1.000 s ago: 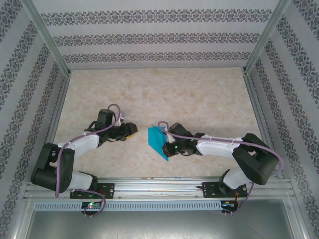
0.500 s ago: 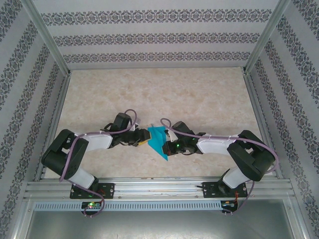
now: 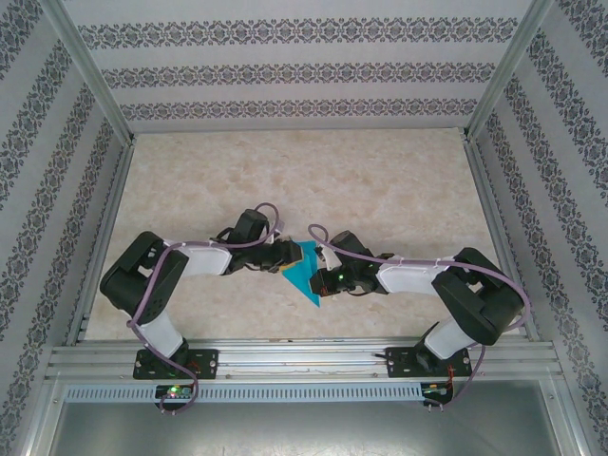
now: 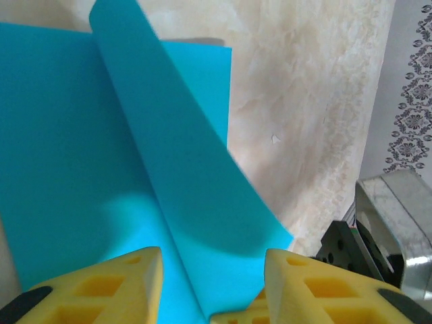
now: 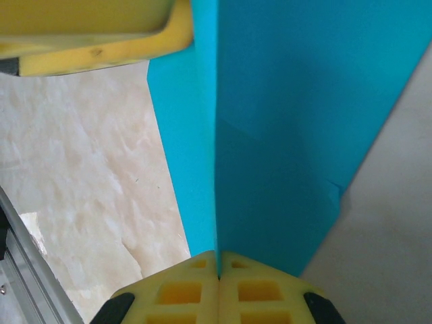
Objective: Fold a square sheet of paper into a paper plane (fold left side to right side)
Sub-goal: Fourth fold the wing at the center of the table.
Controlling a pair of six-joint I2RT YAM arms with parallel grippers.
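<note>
Over the pale marbled worktop [image 3: 304, 180], the left arm [image 3: 204, 263] has swung in from the left since a second ago. Its left gripper [image 4: 212, 263], then well apart from the paper, now sits at the paper's left edge. The right arm [image 3: 408, 277] has kept its place.

The square sheet of paper [image 3: 302, 277], plain teal-blue, lies near the middle of the worktop. One flap curls up off the flat part and rises between the left gripper's spread yellow pads [image 4: 128, 283]. Whether either pad touches it is hard to judge.

The right gripper [image 5: 217, 270] has its jaws pressed together, pinching the sheet along a sharp upright crease.
</note>
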